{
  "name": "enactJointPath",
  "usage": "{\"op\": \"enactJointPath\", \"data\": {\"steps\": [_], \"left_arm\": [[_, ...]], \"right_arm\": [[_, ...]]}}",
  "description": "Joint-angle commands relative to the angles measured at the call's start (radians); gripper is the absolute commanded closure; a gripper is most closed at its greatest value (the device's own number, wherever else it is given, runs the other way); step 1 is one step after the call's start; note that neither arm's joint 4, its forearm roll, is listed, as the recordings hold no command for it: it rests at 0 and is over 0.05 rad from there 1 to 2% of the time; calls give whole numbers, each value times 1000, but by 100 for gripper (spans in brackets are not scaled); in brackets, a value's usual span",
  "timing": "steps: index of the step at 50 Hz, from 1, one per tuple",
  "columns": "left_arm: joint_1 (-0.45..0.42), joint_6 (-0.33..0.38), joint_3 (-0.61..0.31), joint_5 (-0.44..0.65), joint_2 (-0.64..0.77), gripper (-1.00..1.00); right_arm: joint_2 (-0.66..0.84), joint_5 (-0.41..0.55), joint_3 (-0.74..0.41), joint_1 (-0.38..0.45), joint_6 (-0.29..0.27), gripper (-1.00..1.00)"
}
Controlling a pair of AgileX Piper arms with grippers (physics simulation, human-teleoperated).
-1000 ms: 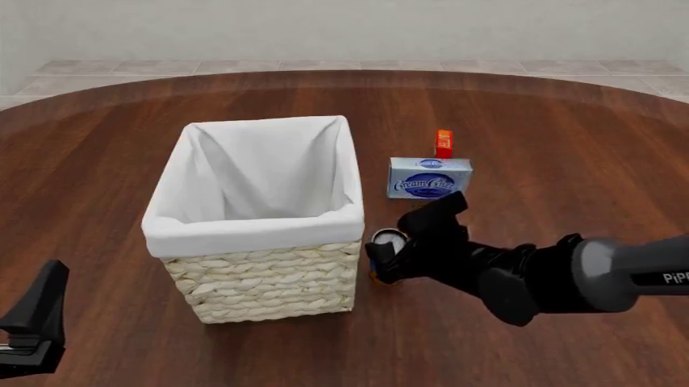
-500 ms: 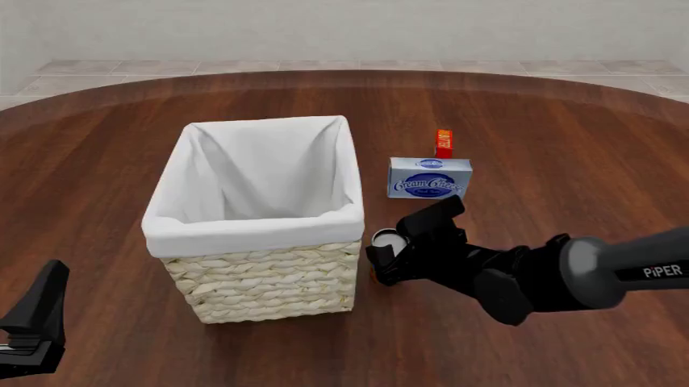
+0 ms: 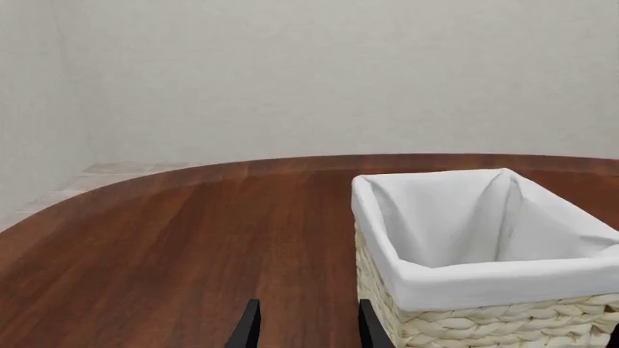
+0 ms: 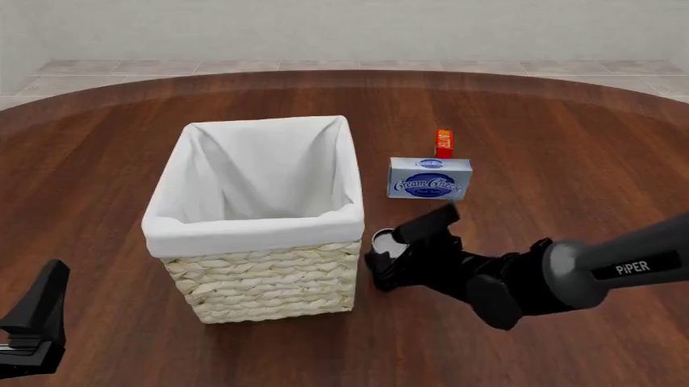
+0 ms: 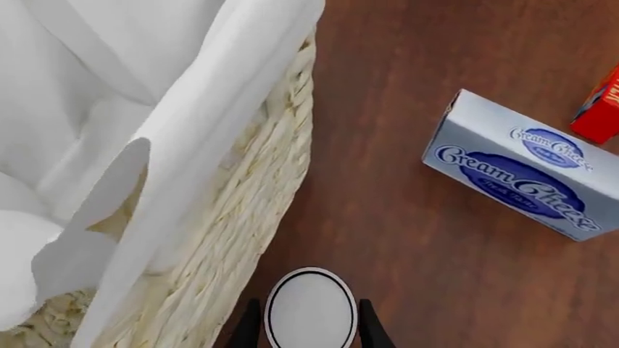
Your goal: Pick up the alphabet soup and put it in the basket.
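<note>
The alphabet soup can point(image 5: 309, 310) stands upright on the table right beside the basket's point(image 4: 264, 278) right wall. In the front view only its silvery top point(image 4: 385, 239) shows, behind my right gripper point(image 4: 382, 268). In the right wrist view the right gripper point(image 5: 309, 332) is open, with one finger on each side of the can, close to its sides. The can rests on the table. My left gripper point(image 4: 35, 321) is open and empty at the near left edge, and the basket point(image 3: 464, 319) lies ahead of it in the left wrist view.
A blue-white cream cheese box point(image 4: 430, 178) lies behind the can, with a small orange-red box point(image 4: 443, 143) farther back. Both also show in the right wrist view: the cream cheese box point(image 5: 517, 170) and the orange-red box point(image 5: 599, 109). The basket's wicker wall point(image 5: 261, 203) is very near the right gripper.
My right gripper has come down and slightly nearer around the can, hiding more of it. The can, basket and left arm have not moved.
</note>
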Motion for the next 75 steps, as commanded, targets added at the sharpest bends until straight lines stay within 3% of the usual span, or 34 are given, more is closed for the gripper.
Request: {"op": "enactJointPath", "data": {"steps": [1, 15, 16, 40, 75], "left_arm": [[0, 1, 0, 0, 0, -100], [0, 1, 0, 0, 0, -100], [0, 2, 0, -1, 0, -100], [0, 1, 0, -2, 0, -100], [-2, -6, 0, -5, 0, -100]], "right_arm": [[44, -29, -1, 4, 14, -100], [55, -45, 0, -7, 9, -100], [55, -44, -3, -23, 1, 100], [-25, 9, 7, -50, -21, 100], [-285, 260, -21, -88, -37, 100]]}}
